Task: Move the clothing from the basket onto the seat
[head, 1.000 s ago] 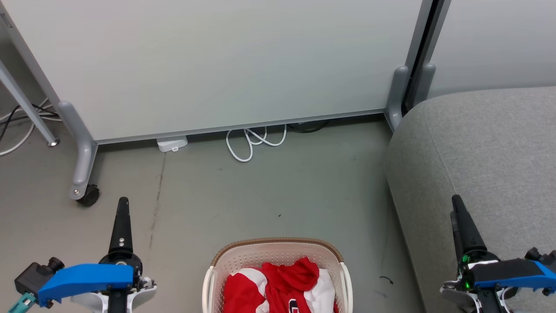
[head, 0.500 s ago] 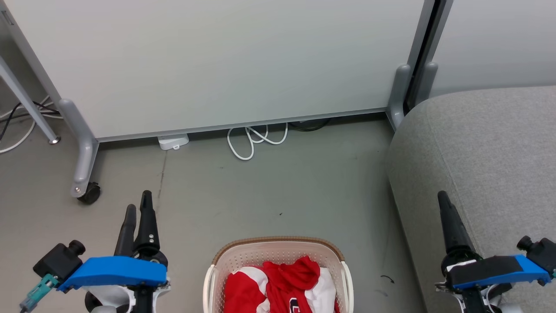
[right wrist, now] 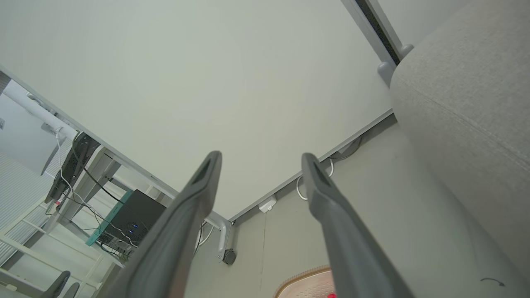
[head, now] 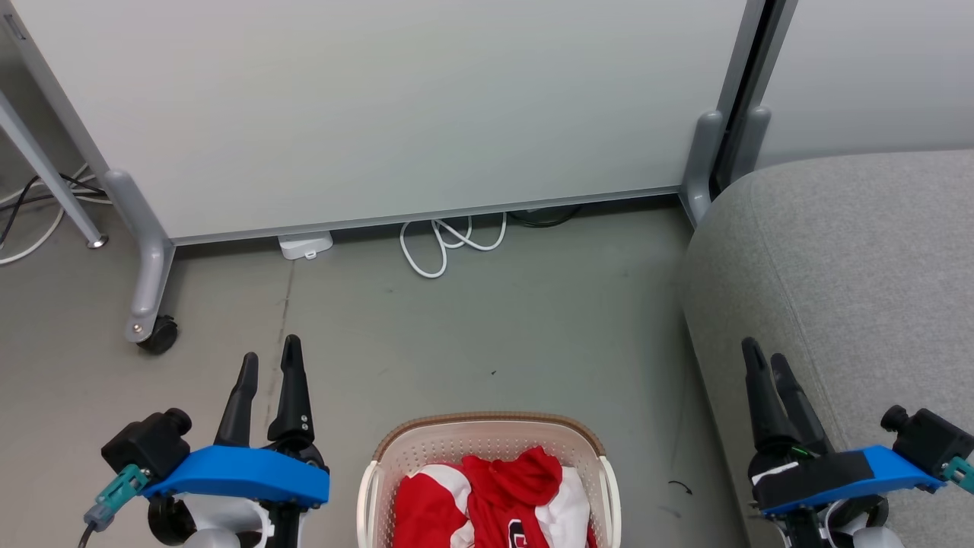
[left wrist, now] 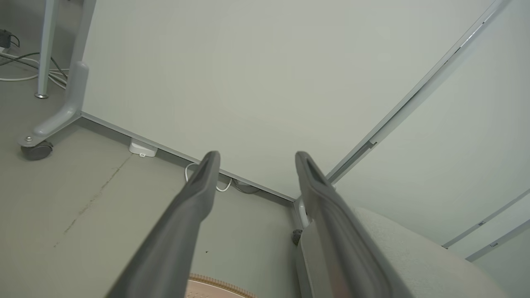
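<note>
The clothing (head: 491, 506), a red and white heap, lies in the basket (head: 487, 425) at the bottom centre of the head view, cut off by the lower edge. My left gripper (head: 270, 348) hovers at the lower left with its two fingers spread and nothing between them. My right gripper (head: 762, 350) at the lower right is likewise spread and empty.

Both sets of fingers point up the frame, toward the bare floor (head: 487, 327) and the pale partition (head: 380, 114), so the heap lies inward of each gripper and lower in the frame than its tips. I judge that the coming reach turns on this: either arm has to swing toward the centre and tip down into the basket.

In the picture the left gripper sits closer to the basket's side than the right one does. The right one hangs over the edge of the seat (head: 852, 266), which fills the right side of the frame. I cannot tell the basket's long axis.
</note>
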Controlling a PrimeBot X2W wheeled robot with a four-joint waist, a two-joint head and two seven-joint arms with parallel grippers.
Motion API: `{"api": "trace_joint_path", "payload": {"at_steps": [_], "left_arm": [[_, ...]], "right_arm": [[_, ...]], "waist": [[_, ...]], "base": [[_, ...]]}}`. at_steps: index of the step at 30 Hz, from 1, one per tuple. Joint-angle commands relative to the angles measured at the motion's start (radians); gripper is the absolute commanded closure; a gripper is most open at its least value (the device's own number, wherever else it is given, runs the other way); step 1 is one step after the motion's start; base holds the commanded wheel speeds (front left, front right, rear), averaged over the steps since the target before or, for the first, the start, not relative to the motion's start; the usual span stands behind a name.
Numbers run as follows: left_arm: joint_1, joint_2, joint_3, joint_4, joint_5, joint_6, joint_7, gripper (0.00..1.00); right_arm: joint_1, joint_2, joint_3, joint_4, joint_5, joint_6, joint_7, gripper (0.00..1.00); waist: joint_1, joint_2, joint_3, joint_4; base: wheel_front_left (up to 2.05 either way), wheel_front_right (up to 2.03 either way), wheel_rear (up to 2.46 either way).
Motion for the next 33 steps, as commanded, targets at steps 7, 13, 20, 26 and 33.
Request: {"api": "trace_joint_path", "payload": {"at_steps": [7, 13, 20, 26, 33], "left_arm": [[-0.032, 0.014, -0.027, -0.001, 0.107, 0.013, -0.029, 0.0], [-0.032, 0.017, -0.044, 0.0, 0.172, 0.021, -0.045, 0.0], [-0.033, 0.018, -0.059, 0.0, 0.243, 0.026, -0.063, 0.0], [-0.034, 0.017, -0.072, 0.001, 0.3, 0.028, -0.078, 0.0], [-0.033, 0.016, -0.081, 0.002, 0.362, 0.027, -0.094, 0.0]], "right_arm": [[-0.03, -0.007, 0.017, 0.004, -0.117, 0.003, -0.028, 0.0], [-0.034, -0.008, 0.029, 0.007, -0.179, 0.003, -0.045, 0.0], [-0.034, -0.008, 0.039, 0.011, -0.252, 0.003, -0.063, 0.0], [-0.035, -0.009, 0.044, 0.011, -0.31, 0.003, -0.078, 0.0], [-0.037, -0.009, 0.05, 0.014, -0.373, 0.003, -0.093, 0.0]], "waist": [[-0.0001, 0.0, 0.004, 0.003], [-0.0001, 0.0, 0.006, 0.003], [-0.0001, 0.0, 0.006, 0.004], [-0.0001, 0.0, 0.005, 0.005], [-0.0001, 0.0, 0.006, 0.005]], "base": [[0.0, 0.0, 0.0], [0.0, 0.0, 0.0], [0.0, 0.0, 0.0], [0.0, 0.0, 0.0], [0.0, 0.0, 0.0]]}}
